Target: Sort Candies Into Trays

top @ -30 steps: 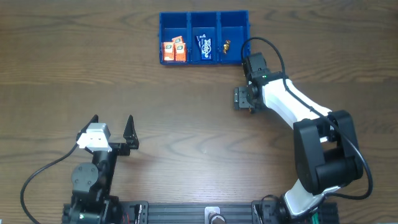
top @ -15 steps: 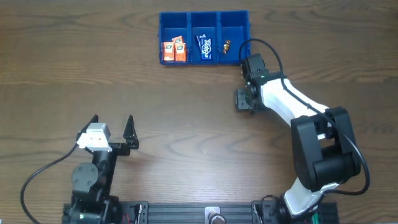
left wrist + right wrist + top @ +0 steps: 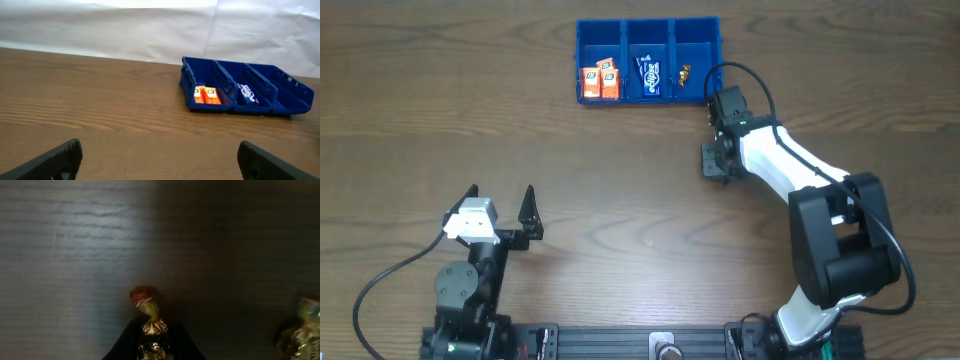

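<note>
Near left, the left gripper (image 3: 500, 190) hangs with jaws apart over the wooden table (image 3: 620, 180). Farther right, the right gripper (image 3: 713, 160) is clamped on a gold-wrapped candy (image 3: 149, 325) low over the table, a second gold candy (image 3: 306, 322) nearby. At the far edge, the blue tray (image 3: 648, 22) holds orange candies (image 3: 600, 80) left, a blue packet (image 3: 649, 74) in the middle and a gold piece (image 3: 683, 72) right. Sorting looks nearly done, with two gold candies left.

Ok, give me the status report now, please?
Left pincer open, near its base. Right pincer shut on gold candy, near blue tray. Second candy close beside it.
</note>
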